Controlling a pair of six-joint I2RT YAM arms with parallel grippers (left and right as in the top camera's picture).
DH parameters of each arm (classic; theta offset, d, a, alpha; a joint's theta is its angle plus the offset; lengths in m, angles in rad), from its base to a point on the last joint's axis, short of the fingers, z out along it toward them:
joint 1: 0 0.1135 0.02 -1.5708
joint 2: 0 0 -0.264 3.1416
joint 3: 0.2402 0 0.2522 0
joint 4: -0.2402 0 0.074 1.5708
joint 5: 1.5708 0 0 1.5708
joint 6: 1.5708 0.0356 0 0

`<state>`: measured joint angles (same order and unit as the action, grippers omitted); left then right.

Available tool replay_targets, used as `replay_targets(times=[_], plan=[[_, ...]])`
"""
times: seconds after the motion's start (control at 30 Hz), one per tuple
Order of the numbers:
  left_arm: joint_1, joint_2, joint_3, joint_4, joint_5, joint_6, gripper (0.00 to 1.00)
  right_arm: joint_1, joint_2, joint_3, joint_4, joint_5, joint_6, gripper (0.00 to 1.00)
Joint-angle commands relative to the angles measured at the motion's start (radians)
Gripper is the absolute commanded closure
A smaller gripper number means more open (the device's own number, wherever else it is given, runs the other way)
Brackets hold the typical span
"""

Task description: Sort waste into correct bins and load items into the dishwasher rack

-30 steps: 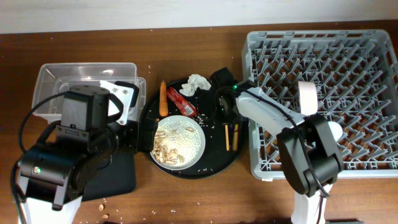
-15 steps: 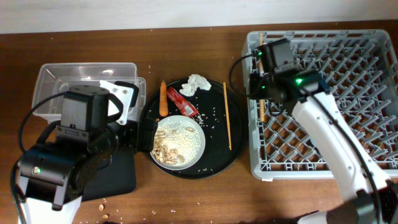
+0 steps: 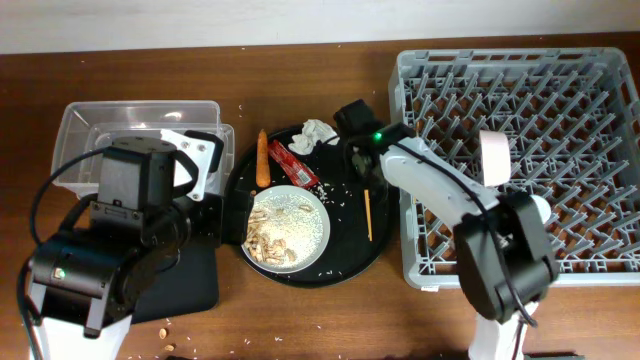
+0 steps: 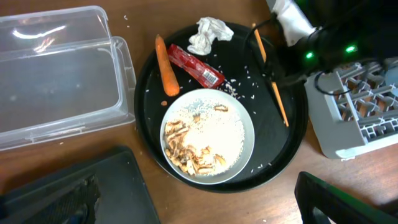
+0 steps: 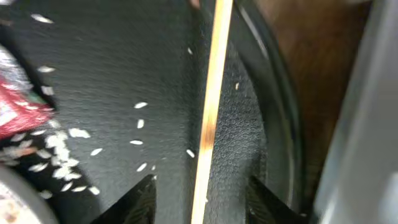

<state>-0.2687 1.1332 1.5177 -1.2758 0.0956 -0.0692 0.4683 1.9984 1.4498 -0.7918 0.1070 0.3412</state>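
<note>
One wooden chopstick (image 3: 367, 215) lies on the right side of the large round black tray (image 3: 340, 265). My right gripper (image 5: 202, 199) is open low over the tray, a fingertip on each side of the chopstick (image 5: 210, 112). The pale grey bowl (image 3: 310, 235) holds beige scraps (image 3: 265, 245) and rice. The carrot (image 3: 262, 158), red wrapper (image 3: 292, 163) and white tissue (image 3: 318, 133) lie behind it. My left gripper (image 4: 186, 208) is open and empty, hovering between the shallow black tray (image 4: 93, 193) and the bowl (image 4: 208, 137). The blue cup is not in view.
The clear tub (image 3: 90, 125) stands at the far left. The grey dishwasher rack (image 3: 560, 70) fills the right. A white rounded shape (image 3: 492, 157) sits over the rack; I cannot tell whether it is part of my arm. Rice grains are scattered on the round tray.
Half a second ago my right gripper was at the rack's left edge with a chopstick. Now it is back over the round tray, open around the one chopstick there. The left arm has not moved.
</note>
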Motion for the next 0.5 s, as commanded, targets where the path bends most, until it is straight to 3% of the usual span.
replay_targets(times=[0.0,0.03,0.07,0.17,0.23,0.37,0.47], plan=[[-0.001,-0.005,0.009,0.002,-0.011,-0.006,0.01,-0.004,0.078,-0.003,-0.005,-0.093,0.016,0.65],[-0.001,-0.005,0.009,0.002,-0.011,-0.006,0.01,-0.003,0.086,-0.005,-0.002,-0.122,0.022,0.74],[-0.001,-0.005,0.009,0.002,-0.011,-0.006,0.01,-0.004,0.086,-0.005,-0.003,-0.122,0.039,0.74],[-0.001,-0.005,0.009,0.002,-0.011,-0.006,0.01,-0.004,0.085,-0.026,-0.013,-0.122,0.05,0.96],[-0.001,-0.005,0.009,0.002,-0.011,-0.006,0.01,-0.005,0.005,0.014,-0.084,-0.114,0.03,0.96],[-0.001,-0.005,0.009,0.002,-0.011,-0.006,0.01,-0.092,-0.367,0.089,-0.162,0.007,0.0,0.96],[-0.001,-0.005,0.009,0.002,-0.011,-0.006,0.01,-0.244,-0.389,0.073,-0.181,0.006,-0.104,0.96]])
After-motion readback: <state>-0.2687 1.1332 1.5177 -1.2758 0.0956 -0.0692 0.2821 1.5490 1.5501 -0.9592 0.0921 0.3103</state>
